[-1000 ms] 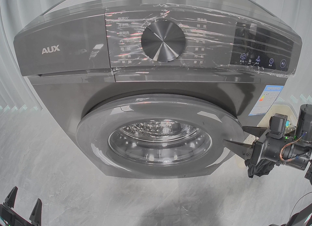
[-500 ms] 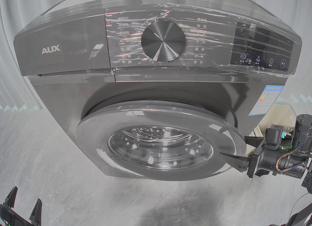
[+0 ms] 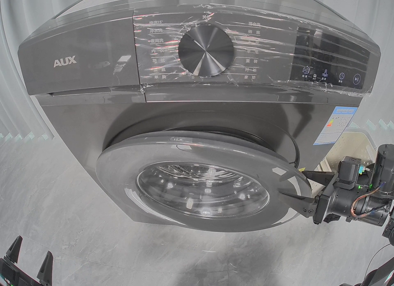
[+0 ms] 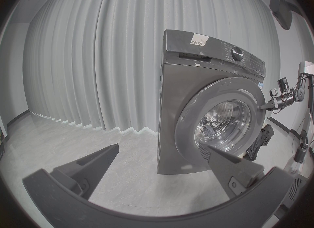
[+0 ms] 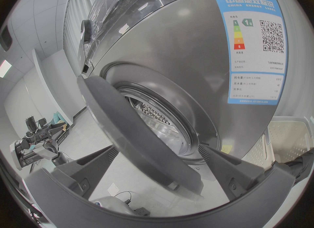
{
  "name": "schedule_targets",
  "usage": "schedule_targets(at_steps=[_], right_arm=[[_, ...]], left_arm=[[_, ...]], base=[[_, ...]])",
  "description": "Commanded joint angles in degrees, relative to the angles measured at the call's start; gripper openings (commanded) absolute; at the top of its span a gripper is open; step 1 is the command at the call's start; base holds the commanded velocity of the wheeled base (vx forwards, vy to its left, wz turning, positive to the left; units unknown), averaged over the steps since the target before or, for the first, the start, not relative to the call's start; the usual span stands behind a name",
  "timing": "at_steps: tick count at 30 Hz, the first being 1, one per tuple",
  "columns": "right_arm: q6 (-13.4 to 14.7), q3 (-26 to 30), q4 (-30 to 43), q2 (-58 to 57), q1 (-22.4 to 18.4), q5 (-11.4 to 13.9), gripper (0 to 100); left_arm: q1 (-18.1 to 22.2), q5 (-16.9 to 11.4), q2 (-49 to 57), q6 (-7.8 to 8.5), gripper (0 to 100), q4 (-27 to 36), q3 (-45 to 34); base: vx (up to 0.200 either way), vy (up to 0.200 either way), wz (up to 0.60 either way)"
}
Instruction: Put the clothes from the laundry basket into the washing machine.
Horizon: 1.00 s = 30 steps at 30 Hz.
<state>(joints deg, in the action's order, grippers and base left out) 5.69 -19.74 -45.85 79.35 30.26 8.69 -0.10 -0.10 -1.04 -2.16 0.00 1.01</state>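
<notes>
The grey washing machine [image 3: 205,93] stands in front of me, its round door [image 3: 193,147] ajar with a dark gap above the rim. My right gripper [image 3: 292,182] is open, one finger on each side of the door's right edge. From the right wrist, the door's edge [image 5: 130,127] passes between the fingers, with the steel drum [image 5: 157,117] behind it. The white laundry basket [image 3: 357,143] stands to the machine's right, and dark clothes [image 4: 261,138] hang over it. My left gripper [image 3: 28,258] is low at the front left, open and holding nothing.
Pale tiled floor [image 3: 61,200] spreads on the machine's left and in front of it. A grey pleated curtain [image 4: 98,58] runs behind the machine. The basket's perforated wall [image 5: 287,140] sits close to the right arm.
The door has swung outward from almost closed to ajar, with the right gripper at its edge drawing back and down. The left gripper has moved only slightly.
</notes>
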Motion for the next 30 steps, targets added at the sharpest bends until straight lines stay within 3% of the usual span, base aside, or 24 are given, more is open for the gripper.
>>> schedule_targets(at_steps=[1,7,17,24,30], right_arm=[[-0.07,0.75,0.15,0.19,0.24,0.1,100],[-0.07,4.71,0.32,-2.97,1.12,1.94,100],[0.02,-0.83,-0.03,1.25,0.07,1.59,100],[-0.33,0.14,-0.03,2.65,0.59,1.85,100],[-0.16,3.74,-0.03,-0.25,2.35,2.12,100]], left_arm=[[0.01,0.01,0.95,-0.04,100,0.0,-0.92],[0.01,0.01,0.95,0.14,100,0.0,-0.92],[0.01,0.01,0.95,0.14,100,0.0,-0.92],[0.01,0.01,0.95,0.14,100,0.0,-0.92],[0.01,0.01,0.95,0.14,100,0.0,-0.92]], base=[[0.0,0.0,0.0],[0.0,0.0,0.0],[0.0,0.0,0.0],[-0.171,0.0,0.0],[0.0,0.0,0.0]])
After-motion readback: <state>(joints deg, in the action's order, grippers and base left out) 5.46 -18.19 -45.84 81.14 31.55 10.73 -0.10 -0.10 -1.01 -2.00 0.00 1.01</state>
